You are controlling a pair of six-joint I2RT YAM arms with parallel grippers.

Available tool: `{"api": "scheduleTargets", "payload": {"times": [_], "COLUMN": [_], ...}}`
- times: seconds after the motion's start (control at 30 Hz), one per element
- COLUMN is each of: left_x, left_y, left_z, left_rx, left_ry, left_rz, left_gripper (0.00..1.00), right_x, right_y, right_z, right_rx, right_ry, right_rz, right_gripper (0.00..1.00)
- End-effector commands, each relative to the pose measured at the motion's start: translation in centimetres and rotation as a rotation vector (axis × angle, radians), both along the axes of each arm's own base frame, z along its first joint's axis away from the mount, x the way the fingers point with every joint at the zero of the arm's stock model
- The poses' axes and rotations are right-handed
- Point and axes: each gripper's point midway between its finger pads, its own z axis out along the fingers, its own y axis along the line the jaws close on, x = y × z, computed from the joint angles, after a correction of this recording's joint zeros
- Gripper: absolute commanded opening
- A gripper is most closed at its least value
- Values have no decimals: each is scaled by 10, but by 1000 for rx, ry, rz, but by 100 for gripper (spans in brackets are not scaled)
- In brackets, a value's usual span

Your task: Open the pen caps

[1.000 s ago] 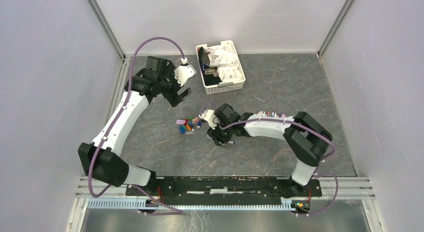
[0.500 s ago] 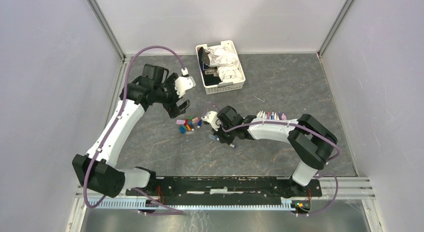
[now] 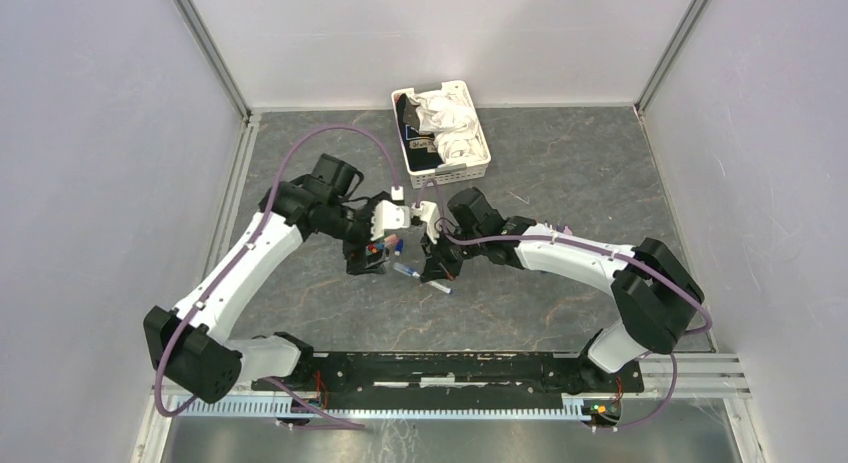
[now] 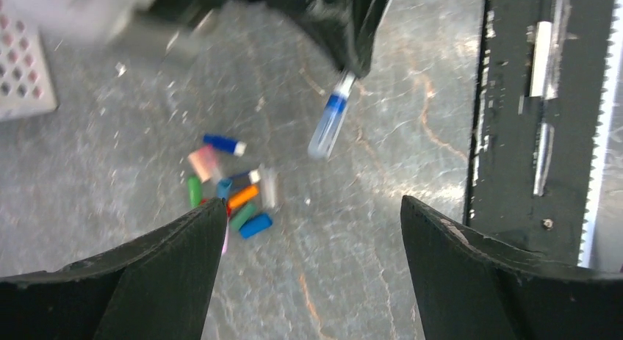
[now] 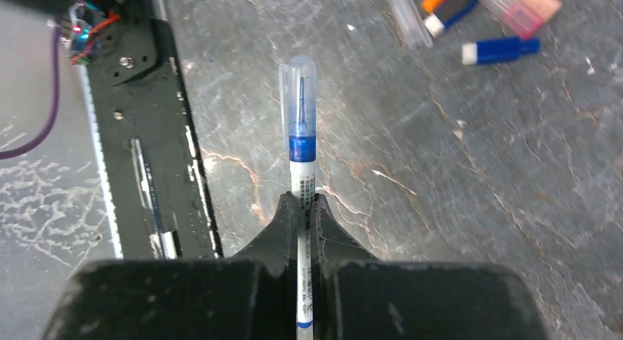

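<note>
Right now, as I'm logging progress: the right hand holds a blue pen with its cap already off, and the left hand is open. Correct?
No: the clear cap is still on the blue pen, as the right wrist view shows. The right hand does hold it, and the left hand is open.

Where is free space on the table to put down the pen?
Bare table: between the white basket and the right wall, and along the base rail. Crowded: around the loose caps at the centre.
</note>
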Motion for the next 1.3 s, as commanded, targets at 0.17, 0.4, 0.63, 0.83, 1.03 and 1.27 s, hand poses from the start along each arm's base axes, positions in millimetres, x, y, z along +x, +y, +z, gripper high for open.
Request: {"api": "scheduleTargets", "payload": {"times": [0.17, 0.4, 0.63, 0.83, 1.03, 1.27], "left_x": [-21, -26, -24, -27, -28, -36], "left_y": [-36, -44, -53, -56, -55, -57], "left_z": [-12, -18, -21, -21, -30, -39], "left_rx": [-45, -78, -95, -96, -65, -35], "left_ry": [72, 109, 170, 209, 246, 330], "left_rz": [-138, -149, -145, -158, -165, -184], "left_gripper": [88, 81, 68, 46, 29, 26], "right_x": [-4, 3, 9, 18, 20, 23], "right_y": [23, 24, 21, 18, 18, 14], "right_z": [59, 75, 87, 92, 99, 105], "right_rx": [163, 201, 215, 169, 144, 128], "right_ry": [-23, -74, -194, -311, -406, -478], "right_rz": [59, 24, -18, -67, -112, -146], "right_gripper": [0, 0, 0, 0, 0, 0]}}
